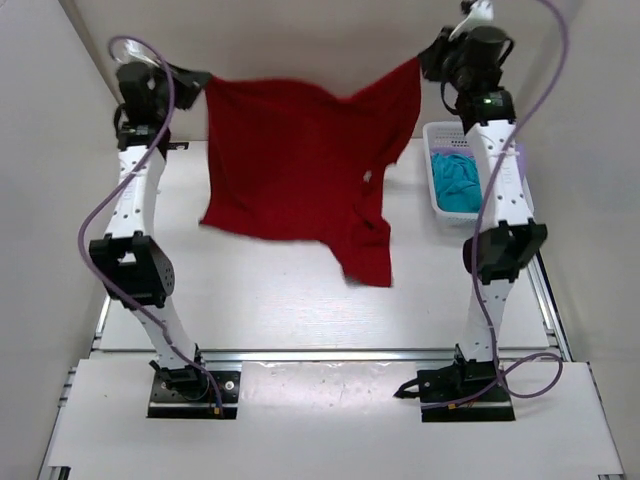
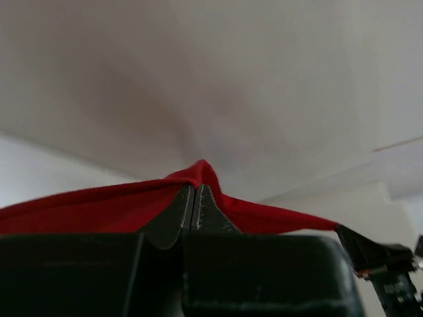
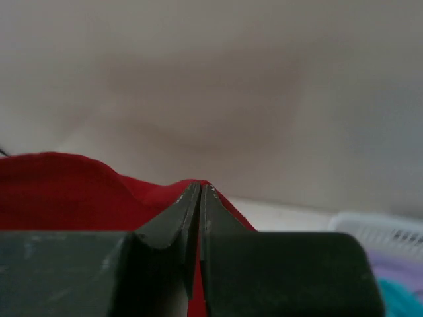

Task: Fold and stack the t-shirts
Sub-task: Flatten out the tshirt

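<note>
Top view: two white arms reach up and hold a red t-shirt (image 1: 300, 160) stretched between them above the white surface (image 1: 280, 310). The left gripper (image 1: 195, 80) has its jaws clamped on the shirt's upper left corner, and the right gripper (image 1: 428, 62) has its jaws clamped on the upper right corner. The shirt hangs as a wide sheet, its lower right part dangling lowest. At the right, partly behind the right arm, a white mesh basket (image 1: 440, 135) stands on the surface with a teal-blue t-shirt (image 1: 455, 180) inside.

Left wrist view: the jaws are pressed together, pinching a peak of red cloth that runs off to both sides.

Right wrist view: the jaws are squeezed together on a fold of red cloth. In the lower right corner the basket shows, blurred, with pale lavender cloth (image 3: 400, 264) and teal cloth inside.
</note>
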